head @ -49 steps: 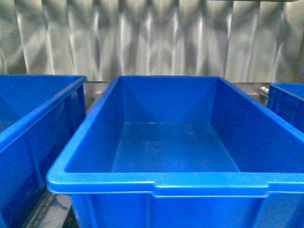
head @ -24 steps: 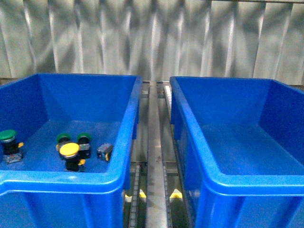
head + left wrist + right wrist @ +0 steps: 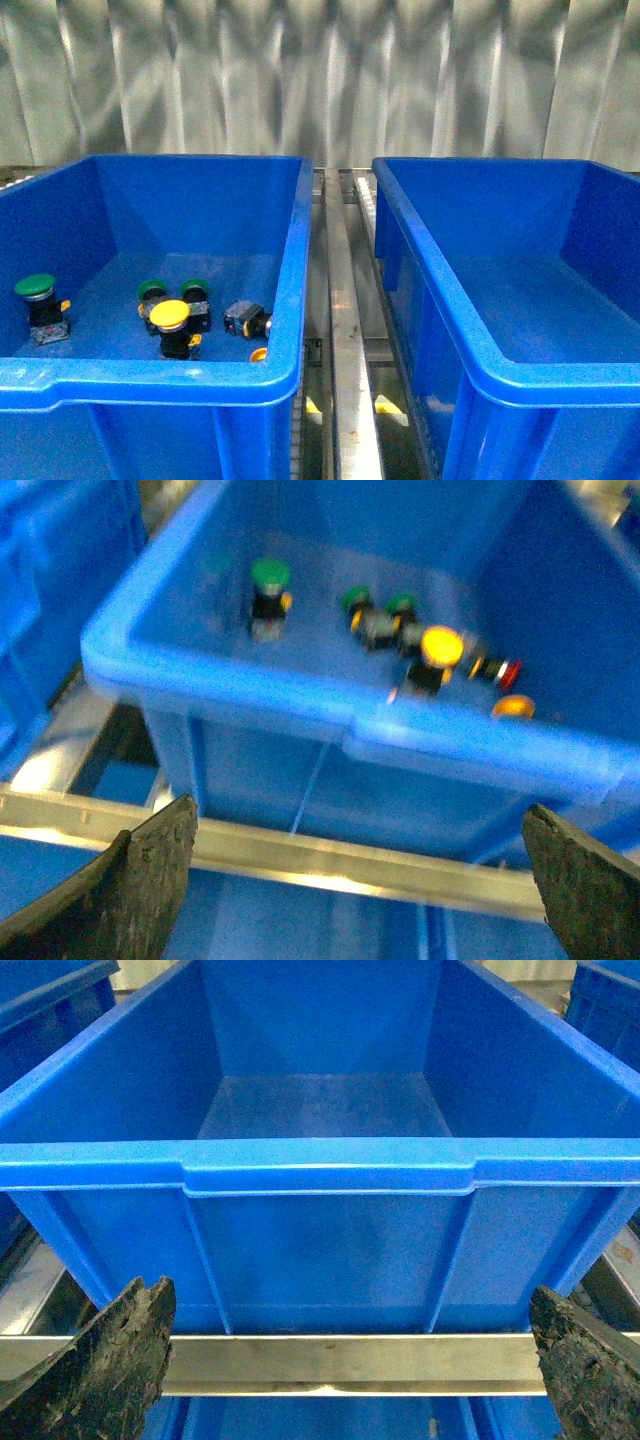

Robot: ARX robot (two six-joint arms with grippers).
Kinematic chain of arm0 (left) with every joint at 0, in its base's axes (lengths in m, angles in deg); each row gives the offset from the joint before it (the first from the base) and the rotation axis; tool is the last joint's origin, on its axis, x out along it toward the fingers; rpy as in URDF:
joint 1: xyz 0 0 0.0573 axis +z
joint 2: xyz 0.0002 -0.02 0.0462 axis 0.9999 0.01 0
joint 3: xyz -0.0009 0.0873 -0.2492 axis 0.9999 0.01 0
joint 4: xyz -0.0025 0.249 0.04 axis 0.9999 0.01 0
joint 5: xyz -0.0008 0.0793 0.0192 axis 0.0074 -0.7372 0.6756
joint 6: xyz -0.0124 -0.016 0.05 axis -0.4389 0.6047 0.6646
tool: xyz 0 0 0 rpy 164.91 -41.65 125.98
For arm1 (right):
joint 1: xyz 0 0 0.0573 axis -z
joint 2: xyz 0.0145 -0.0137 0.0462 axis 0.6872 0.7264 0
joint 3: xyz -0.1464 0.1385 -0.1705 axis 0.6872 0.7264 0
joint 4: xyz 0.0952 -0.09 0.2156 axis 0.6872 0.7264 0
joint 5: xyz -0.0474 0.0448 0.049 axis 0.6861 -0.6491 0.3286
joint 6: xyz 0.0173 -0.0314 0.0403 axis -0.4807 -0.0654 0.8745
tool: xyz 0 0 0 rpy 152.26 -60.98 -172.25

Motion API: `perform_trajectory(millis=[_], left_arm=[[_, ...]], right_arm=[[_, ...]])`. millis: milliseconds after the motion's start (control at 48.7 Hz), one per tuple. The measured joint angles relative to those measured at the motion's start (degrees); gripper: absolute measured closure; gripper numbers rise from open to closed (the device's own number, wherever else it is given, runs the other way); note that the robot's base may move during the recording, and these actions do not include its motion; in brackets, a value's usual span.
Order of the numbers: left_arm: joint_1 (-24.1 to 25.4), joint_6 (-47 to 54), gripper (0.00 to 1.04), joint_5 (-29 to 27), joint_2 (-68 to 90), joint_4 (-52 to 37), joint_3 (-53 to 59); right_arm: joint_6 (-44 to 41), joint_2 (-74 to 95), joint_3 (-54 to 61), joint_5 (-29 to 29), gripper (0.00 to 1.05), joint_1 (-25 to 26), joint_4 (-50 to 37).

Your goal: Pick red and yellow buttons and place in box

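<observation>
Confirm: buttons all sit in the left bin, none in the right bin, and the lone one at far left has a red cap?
Wrong cap colour. The lone button has a green cap, per the front view. Rest stands: buttons all in the left bin, none in the right bin.

Left tool (image 3: 360,880) spread wide apart; right tool (image 3: 345,1360) spread equally wide.
</observation>
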State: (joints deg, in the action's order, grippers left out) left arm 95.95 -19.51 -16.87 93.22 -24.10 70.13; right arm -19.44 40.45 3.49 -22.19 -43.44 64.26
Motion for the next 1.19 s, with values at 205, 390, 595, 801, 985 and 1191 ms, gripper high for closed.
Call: perform_trajectory(millis=[205,390,595,801,985,1191], left_arm=[[-0.83,0.59,0.08,0.68,23.50,-0.50,-27.43],[-6.21,2.01,0.08,-3.54,46.25,13.79,-48.41],[-10.08,-0.66,0.08,-6.86,64.52,26.97,-63.43],[-15.21,0.94,0.08,-14.05,78.82,34.58,-78.58],[-18.18,1.33,0.08,-16.31,87.03,37.62,-85.81],[-20.11,0.61,0.08,-17.62,92.98,38.53,-89.05]], right_arm=[[0.00,0.00,0.00,0.02,0.03,0.00,0.00],[0.00,0.00,0.00,-0.02,0.03,0.00,0.00],[0.00,0.00,0.00,0.00,0.03,0.00,0.00],[-0.02,0.00,0.00,0.00,0.03,0.00,0.00],[0.00,0.00,0.00,0.00,0.03,0.00,0.00],[-0.02,0.00,0.00,0.04,0.03,0.00,0.00]])
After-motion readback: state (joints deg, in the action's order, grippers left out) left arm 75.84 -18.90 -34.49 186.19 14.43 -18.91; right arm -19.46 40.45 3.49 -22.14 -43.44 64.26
